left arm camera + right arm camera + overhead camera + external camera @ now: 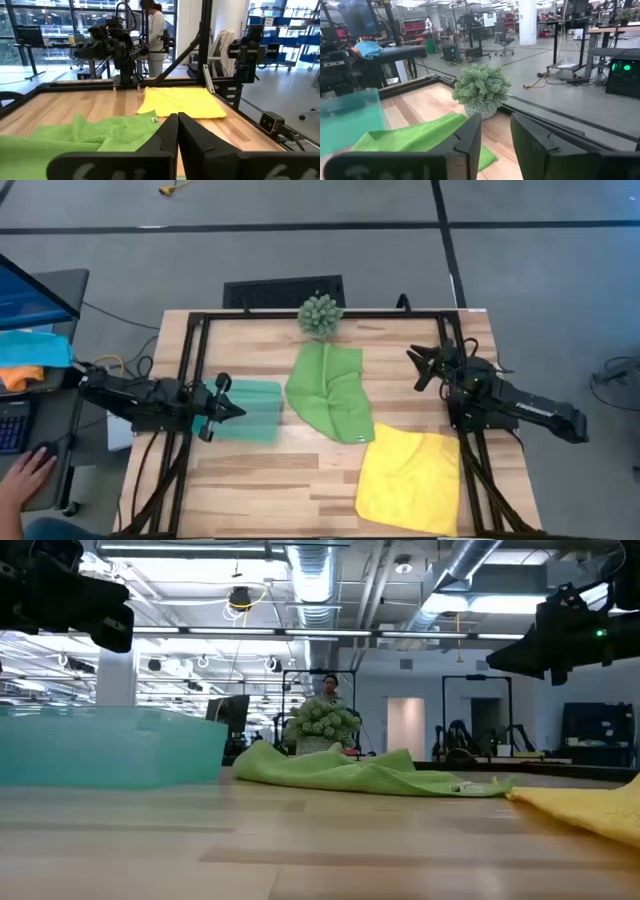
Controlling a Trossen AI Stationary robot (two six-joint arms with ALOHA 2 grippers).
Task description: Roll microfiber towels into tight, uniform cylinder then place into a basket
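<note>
Wood table point(300, 490): green towel point(330, 392) runs plant-to-front, w/ yellow towel point(410, 478) flat.

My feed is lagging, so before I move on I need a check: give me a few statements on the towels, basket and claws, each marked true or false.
1. The green towel is rolled and in the basket. False: it lies loose on the table, beside the basket.
2. The yellow towel lies flat on the table. True.
3. The left claw is shut, over the basket. True.
4. The right claw grips the yellow towel. False: it is open and holds nothing.
5. The basket holds both towels. False: neither is in it.
</note>
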